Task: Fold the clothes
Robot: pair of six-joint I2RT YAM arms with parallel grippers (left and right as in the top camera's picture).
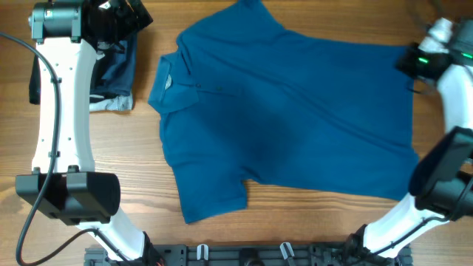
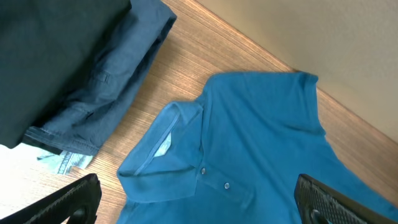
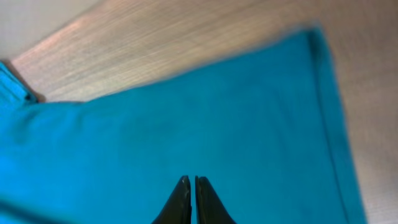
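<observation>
The medium-blue polo shirt (image 1: 295, 111) lies spread flat on the wooden table, collar (image 1: 168, 81) to the left and hem to the right. The left wrist view shows its collar and button placket (image 2: 214, 177). My left gripper (image 2: 202, 208) is open and empty, hovering above the collar area; in the overhead view it is at the top left (image 1: 122, 16). My right gripper (image 3: 189, 182) is shut, its tips well above the plain blue fabric near the hem corner (image 3: 317, 37). It holds no fabric that I can see. In the overhead view it is at the shirt's upper right edge (image 1: 406, 60).
Folded dark navy garments with a pale blue edge (image 1: 114, 74) lie left of the collar, under my left arm; they also show in the left wrist view (image 2: 81, 74). Bare wooden table (image 1: 310, 222) lies in front of the shirt.
</observation>
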